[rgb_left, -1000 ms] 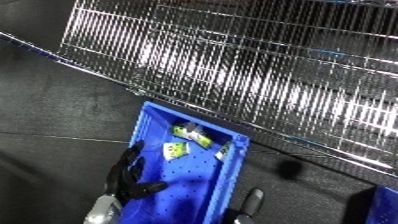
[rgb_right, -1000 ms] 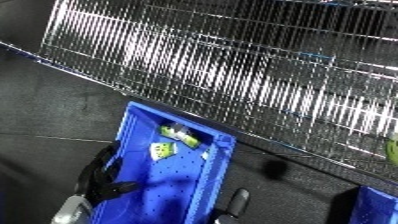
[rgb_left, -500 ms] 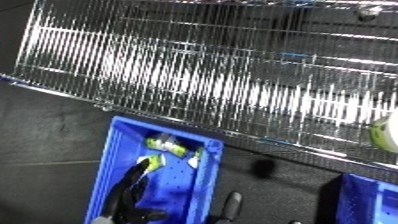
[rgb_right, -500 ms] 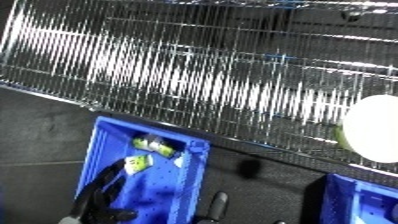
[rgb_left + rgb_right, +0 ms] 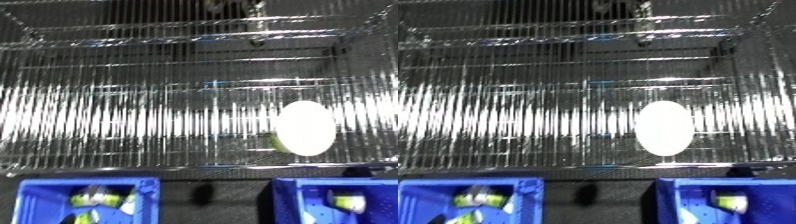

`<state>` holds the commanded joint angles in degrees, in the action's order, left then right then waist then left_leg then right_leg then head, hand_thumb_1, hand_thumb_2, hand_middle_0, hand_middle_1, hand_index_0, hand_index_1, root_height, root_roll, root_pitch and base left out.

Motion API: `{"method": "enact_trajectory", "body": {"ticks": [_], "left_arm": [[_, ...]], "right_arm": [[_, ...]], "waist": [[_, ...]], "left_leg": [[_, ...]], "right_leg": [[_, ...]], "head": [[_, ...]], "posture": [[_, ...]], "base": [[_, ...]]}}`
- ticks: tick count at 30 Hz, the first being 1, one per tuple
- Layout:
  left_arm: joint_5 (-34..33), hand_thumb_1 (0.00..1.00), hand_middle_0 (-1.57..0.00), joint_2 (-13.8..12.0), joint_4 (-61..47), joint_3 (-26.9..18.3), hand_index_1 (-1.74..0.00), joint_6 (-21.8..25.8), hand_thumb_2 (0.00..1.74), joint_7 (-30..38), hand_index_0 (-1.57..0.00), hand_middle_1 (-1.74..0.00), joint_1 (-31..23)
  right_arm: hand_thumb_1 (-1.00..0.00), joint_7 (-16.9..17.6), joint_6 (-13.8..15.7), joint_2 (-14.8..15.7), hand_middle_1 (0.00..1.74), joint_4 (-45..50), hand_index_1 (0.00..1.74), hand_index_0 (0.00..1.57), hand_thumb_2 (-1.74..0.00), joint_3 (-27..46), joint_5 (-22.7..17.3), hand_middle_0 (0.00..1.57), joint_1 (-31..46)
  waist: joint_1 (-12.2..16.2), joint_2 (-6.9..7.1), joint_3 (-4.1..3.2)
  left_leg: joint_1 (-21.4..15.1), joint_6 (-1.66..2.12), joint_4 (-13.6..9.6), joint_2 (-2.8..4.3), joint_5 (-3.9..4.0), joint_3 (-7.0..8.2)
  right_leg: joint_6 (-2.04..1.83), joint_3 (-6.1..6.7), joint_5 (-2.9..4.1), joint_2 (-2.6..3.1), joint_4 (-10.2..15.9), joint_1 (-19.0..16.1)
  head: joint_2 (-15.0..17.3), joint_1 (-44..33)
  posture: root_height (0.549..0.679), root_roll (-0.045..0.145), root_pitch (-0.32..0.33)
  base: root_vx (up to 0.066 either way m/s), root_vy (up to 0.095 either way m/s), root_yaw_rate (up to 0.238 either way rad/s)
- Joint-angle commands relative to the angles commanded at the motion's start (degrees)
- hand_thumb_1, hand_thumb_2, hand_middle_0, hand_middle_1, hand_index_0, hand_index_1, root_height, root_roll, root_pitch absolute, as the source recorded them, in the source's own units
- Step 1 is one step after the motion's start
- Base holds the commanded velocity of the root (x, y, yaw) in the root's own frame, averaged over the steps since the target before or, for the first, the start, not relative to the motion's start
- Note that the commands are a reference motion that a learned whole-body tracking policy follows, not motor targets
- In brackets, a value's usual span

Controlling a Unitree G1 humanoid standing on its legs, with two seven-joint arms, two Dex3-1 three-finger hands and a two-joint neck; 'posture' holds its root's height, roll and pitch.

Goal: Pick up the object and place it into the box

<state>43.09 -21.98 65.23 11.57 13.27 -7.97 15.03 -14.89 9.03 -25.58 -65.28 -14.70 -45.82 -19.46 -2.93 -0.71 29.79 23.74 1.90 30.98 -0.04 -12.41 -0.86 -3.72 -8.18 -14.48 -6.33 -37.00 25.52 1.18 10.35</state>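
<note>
The right hand and all but a fingertip of the left have dropped out of view as the camera swung up, so now the pale oval object (image 5: 305, 128) sits on the wire shelf (image 5: 133, 120), beyond two blue bins (image 5: 425, 192) — still unpicked, I'd say.

We see only a black fingertip of the left hand in either view, at the lower edge in the left bin — the right hand lies outside the frame. The left blue bin (image 5: 35, 195) is cut off by the lower edge, so only its far rim and part of its inside show; the yellow-green things (image 5: 96, 200) in it are blurred and we cannot tell what they are. The right blue bin (image 5: 302, 192) is likewise cut by the lower and right edges, and the pale yellow-green item (image 5: 728, 202) in it is too smeared to name. The white oval object (image 5: 305, 127) on the wire shelf (image 5: 133, 115) is overexposed — no surface detail shows. The shelf's wires blur into bright streaks.
</note>
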Motion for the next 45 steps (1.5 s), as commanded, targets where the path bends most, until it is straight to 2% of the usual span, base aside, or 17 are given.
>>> {"method": "enact_trajectory", "body": {"ticks": [4,9,13,17,20,24,27,30,34,40,45], "left_arm": [[-0.08,0.0,0.0,0.59,-0.82,0.37,0.0,-0.64,0.0,0.76,0.0,0.0,-0.5],[-0.56,0.0,0.0,0.99,-1.52,0.7,0.0,-1.65,0.0,1.67,0.0,0.0,-1.04],[-0.8,0.0,0.0,0.81,-2.6,0.89,0.0,-2.28,0.0,2.01,0.0,0.0,-1.63],[-0.78,0.0,0.0,0.24,-4.35,1.17,0.0,-3.11,0.0,2.64,0.0,0.0,-2.12],[-0.52,0.0,0.0,-0.43,-5.46,1.2,0.0,-3.81,0.0,3.16,0.0,0.0,-2.41],[0.0,0.0,0.0,-1.4,-5.96,0.74,0.0,-3.86,0.0,3.07,0.0,0.0,-3.38],[0.58,0.0,0.0,-1.9,-5.18,0.43,0.0,-3.24,0.0,2.64,0.0,0.0,-4.07],[1.27,0.0,0.0,-2.15,-3.33,0.33,0.0,-2.38,0.0,1.82,0.0,0.0,-4.1],[1.73,0.0,0.0,-2.24,-1.0,0.04,0.0,-1.33,0.0,0.56,0.0,0.0,-3.69],[1.41,0.0,0.0,-2.03,-0.32,-0.59,0.0,-1.11,0.0,0.13,0.0,0.0,-3.43],[0.83,0.0,0.0,-1.86,-0.44,-1.4,0.0,-1.54,0.0,0.22,0.0,0.0,-3.55]], "right_arm": [[0.0,-0.59,0.34,-0.47,0.0,0.54,0.0,0.0,0.0,0.24,0.54,0.0,-0.41],[0.0,-1.13,0.56,-0.63,0.0,2.35,0.0,0.0,0.0,0.0,1.45,0.0,-1.14],[0.0,-4.03,-0.53,-1.13,0.0,5.35,0.0,0.0,0.0,-1.07,2.5,0.0,-0.89],[0.0,-9.13,-3.49,-2.07,0.0,10.6,0.0,0.0,0.0,-3.55,3.51,0.0,-0.46],[0.0,-12.78,-7.36,-3.34,0.0,17.59,0.0,0.0,0.0,-6.29,3.6,0.0,0.13],[0.0,-17.17,-13.47,-5.55,0.0,31.54,0.0,0.0,0.0,-9.32,1.0,0.0,2.11],[0.0,-20.72,-15.03,-7.27,0.0,42.29,0.0,0.0,0.0,-10.66,-2.51,0.0,3.52],[0.0,-23.52,-14.4,-8.59,0.0,50.55,0.0,0.0,0.0,-11.15,-5.55,0.0,3.35],[0.0,-24.4,-12.52,-9.8,0.0,59.31,0.0,0.0,0.0,-9.39,-8.57,0.0,2.4],[0.0,-23.08,-9.2,-10.09,0.0,68.04,0.0,0.0,0.0,-4.58,-11.68,0.0,1.23],[0.0,-19.7,-4.27,-9.88,0.0,72.11,0.0,0.0,0.0,0.46,-11.67,0.0,0.43]], "waist": [[0.35,-0.22,0.0],[0.78,-0.29,0.0],[1.14,-0.21,0.0],[1.39,0.0,0.0],[1.63,0.4,0.0],[2.17,1.15,0.0],[2.72,1.76,0.0],[3.23,2.22,0.0],[3.78,2.62,0.0],[4.3,2.75,0.0],[4.69,2.65,0.0]], "left_leg": [[0.04,0.01,0.61,-0.09,-0.45,0.25],[0.09,0.13,1.51,0.03,-0.91,0.73],[-0.01,0.26,1.87,0.2,-1.13,1.03],[0.15,0.39,2.02,0.3,-1.16,1.16],[0.29,0.54,1.95,0.45,-1.01,1.19],[0.23,0.76,1.52,0.74,-0.63,1.33],[0.22,0.98,1.36,1.08,-0.45,1.58],[0.19,1.2,1.46,1.49,-0.46,1.91],[0.12,1.38,1.69,2.03,-0.7,2.38],[0.03,1.46,1.77,2.42,-1.04,2.83],[0.04,1.37,1.91,2.59,-1.31,3.16]], "right_leg": [[0.0,0.13,0.03,-0.08,-0.17,0.08],[0.08,0.33,-0.02,-0.09,-0.7,0.17],[0.11,0.53,0.0,-0.05,-0.82,0.2],[0.13,0.7,0.02,0.03,-0.77,0.42],[0.12,0.77,0.01,0.1,-0.62,0.58],[0.14,0.89,-0.05,0.26,-0.22,0.58],[0.15,1.0,-0.14,0.38,-0.01,0.61],[0.08,1.16,-0.27,0.46,0.0,0.64],[0.0,1.3,-0.46,0.47,-0.02,0.57],[-0.16,1.28,-0.54,0.38,-0.02,0.53],[-0.22,1.23,-0.48,0.29,-0.07,0.59]], "head": [[0.0,3.32],[1.78,5.39],[3.46,5.65],[5.73,5.08],[7.5,4.03],[8.83,1.87],[9.62,0.84],[10.55,-0.3],[11.22,-1.6],[11.3,-2.52],[11.2,-2.93]], "posture": [[0.647,0.035,0.063],[0.647,0.037,0.059],[0.647,0.039,0.057],[0.647,0.041,0.06],[0.647,0.041,0.065],[0.648,0.042,0.07],[0.648,0.042,0.072],[0.647,0.043,0.073],[0.647,0.044,0.072],[0.648,0.044,0.074],[0.648,0.045,0.076]], "base": [[-0.016,0.006,-0.1],[-0.01,-0.001,-0.096],[-0.001,-0.002,-0.063],[-0.008,-0.007,-0.03],[-0.011,-0.015,-0.024],[-0.005,-0.016,-0.037],[-0.002,-0.007,-0.058],[0.008,0.004,-0.072],[0.012,0.01,-0.056],[0.009,0.008,-0.016],[0.008,0.009,-0.003]]}}
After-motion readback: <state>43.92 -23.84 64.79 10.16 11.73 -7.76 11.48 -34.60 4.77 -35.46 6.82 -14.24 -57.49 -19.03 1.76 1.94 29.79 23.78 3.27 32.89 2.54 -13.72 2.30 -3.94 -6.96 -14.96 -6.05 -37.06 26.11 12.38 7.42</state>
